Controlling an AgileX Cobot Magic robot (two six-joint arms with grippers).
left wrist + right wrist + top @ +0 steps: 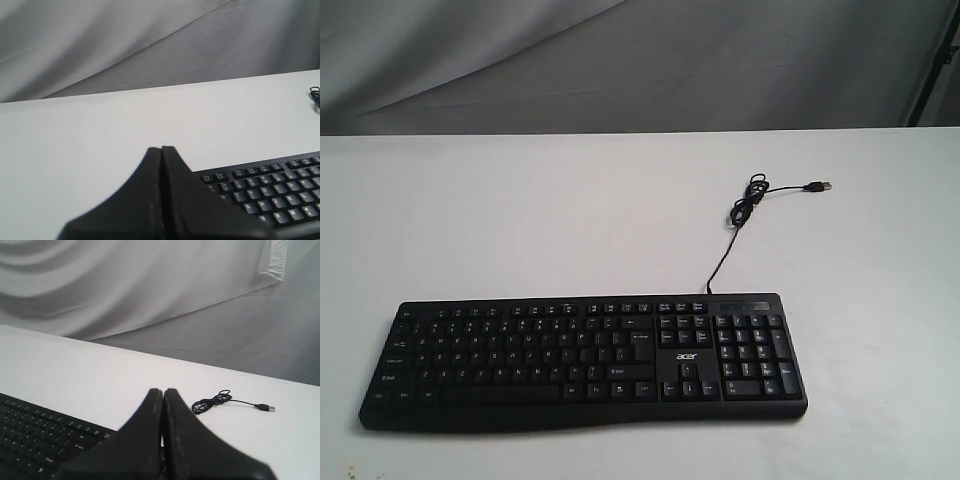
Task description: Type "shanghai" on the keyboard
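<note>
The keyboard is lying flat on the white surface, near the front edge in the exterior view and a little left of the middle, with its long side running across the view. Its number pad is sitting at the right end, and the small white acer logo is showing just left of that, above the arrow keys. A thin black cable is running from the keyboard's back edge away towards the rear of the surface, bunching into a loose coil and ending in a plug that is resting on the surface, well apart from the keyboard. A creased grey cloth is hanging behind the surface. The left hand is held up short of the keyboard's left end with its two black fingers pressed together and nothing between them. The right hand is likewise closed and empty, its fingers meeting along a thin seam, with the keys on one side of it and the coiled cable beyond.
</note>
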